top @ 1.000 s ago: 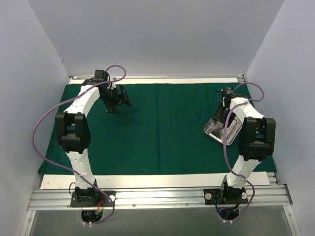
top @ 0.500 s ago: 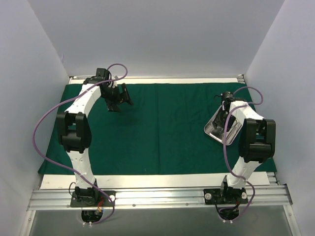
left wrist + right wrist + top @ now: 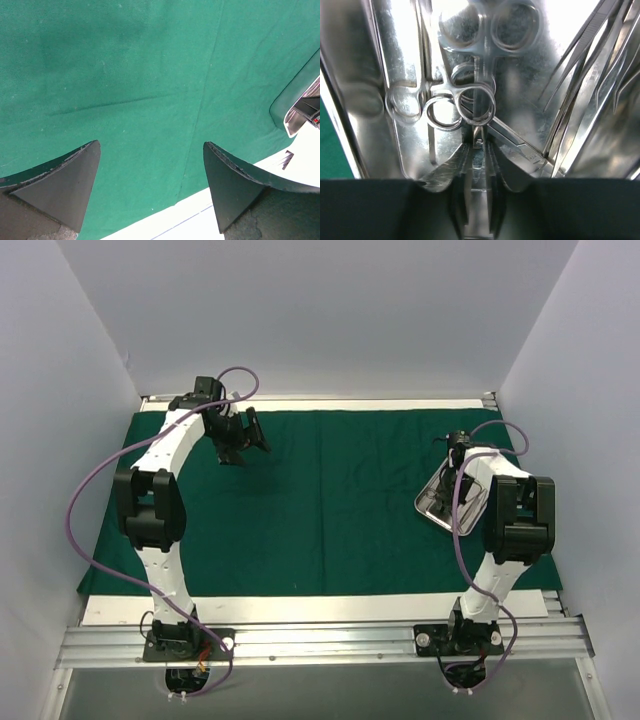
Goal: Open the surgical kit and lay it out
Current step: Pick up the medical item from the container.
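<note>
The dark green cloth (image 3: 320, 510) lies spread flat over the table. At its right side sits the steel tray (image 3: 428, 508), tilted. My right gripper (image 3: 456, 478) reaches down into the tray (image 3: 350, 75). In the right wrist view its jaws (image 3: 479, 150) are closed on the thin shank of a silver ring-handled instrument (image 3: 476, 106), whose rings lie just beyond the fingertips. Other ring-handled instruments (image 3: 512, 22) lie in the tray behind it. My left gripper (image 3: 240, 440) hovers over the cloth's far left, open (image 3: 151, 145), with only cloth (image 3: 125, 75) between its fingers.
Long thin tweezers (image 3: 590, 75) lean along the tray's right side. A strip of white table (image 3: 300, 608) shows in front of the cloth, and white walls close in on both sides and the back. The tray's edge (image 3: 300, 92) shows at the right of the left wrist view.
The right gripper's jaws have closed in on the instrument in the tray, and its wrist has shifted slightly toward the front. The left gripper has drifted a little up and back, still open.
</note>
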Controlling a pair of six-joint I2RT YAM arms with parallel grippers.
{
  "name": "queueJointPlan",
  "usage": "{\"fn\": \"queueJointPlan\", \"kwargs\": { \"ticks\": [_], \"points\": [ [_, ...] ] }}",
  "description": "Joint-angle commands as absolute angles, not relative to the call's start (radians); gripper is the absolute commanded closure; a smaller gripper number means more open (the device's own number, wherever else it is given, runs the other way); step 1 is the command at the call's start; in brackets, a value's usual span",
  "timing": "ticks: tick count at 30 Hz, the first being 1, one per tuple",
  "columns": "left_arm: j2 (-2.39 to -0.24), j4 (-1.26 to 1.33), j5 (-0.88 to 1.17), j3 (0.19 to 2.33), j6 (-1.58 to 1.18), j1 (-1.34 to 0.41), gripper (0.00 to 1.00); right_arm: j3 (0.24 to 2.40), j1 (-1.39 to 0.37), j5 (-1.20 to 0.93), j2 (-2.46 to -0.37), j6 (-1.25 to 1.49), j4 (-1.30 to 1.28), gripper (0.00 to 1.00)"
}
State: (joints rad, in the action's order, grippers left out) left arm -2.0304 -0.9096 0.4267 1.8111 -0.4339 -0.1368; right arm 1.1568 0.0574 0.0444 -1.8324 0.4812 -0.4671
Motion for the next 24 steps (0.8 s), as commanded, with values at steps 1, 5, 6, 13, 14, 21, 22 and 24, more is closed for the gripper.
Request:
{"fn": "queueJointPlan", "kwargs": {
  "ticks": [1, 5, 6, 13, 14, 21, 22, 24],
  "points": [
    [-2.002, -0.911, 0.422, 1.824, -0.433, -0.146, 0.08, 1.154, 0.064, 0.083, -1.891, 0.463, -0.491, 0.92],
    [-1.974, -0.890, 0.419, 1.789, -0.449, -0.159, 0.09, 1.186, 0.087, 0.109, -1.841, 0.442, -0.543, 1.00],
    [-1.968, -0.887, 0.419, 1.784, -0.454, -0.164, 0.09, 1.193, 0.097, 0.103, -1.826, 0.437, -0.555, 1.00],
    [-1.951, -0.871, 0.411, 1.781, -0.485, -0.210, 0.11, 1.261, 0.190, -0.026, -1.710, 0.356, -0.661, 1.00],
    [-1.948, -0.868, 0.411, 1.782, -0.486, -0.215, 0.11, 1.262, 0.195, -0.035, -1.703, 0.348, -0.664, 1.00],
    [-1.934, -0.871, 0.448, 1.795, -0.499, -0.259, 0.11, 1.261, 0.196, -0.093, -1.625, 0.284, -0.650, 1.00],
    [-1.934, -0.868, 0.460, 1.798, -0.492, -0.265, 0.11, 1.261, 0.195, -0.100, -1.617, 0.284, -0.650, 1.00],
    [-1.937, -0.855, 0.498, 1.795, -0.489, -0.275, 0.11, 1.267, 0.190, -0.149, -1.599, 0.285, -0.644, 1.00]
  ]
}}
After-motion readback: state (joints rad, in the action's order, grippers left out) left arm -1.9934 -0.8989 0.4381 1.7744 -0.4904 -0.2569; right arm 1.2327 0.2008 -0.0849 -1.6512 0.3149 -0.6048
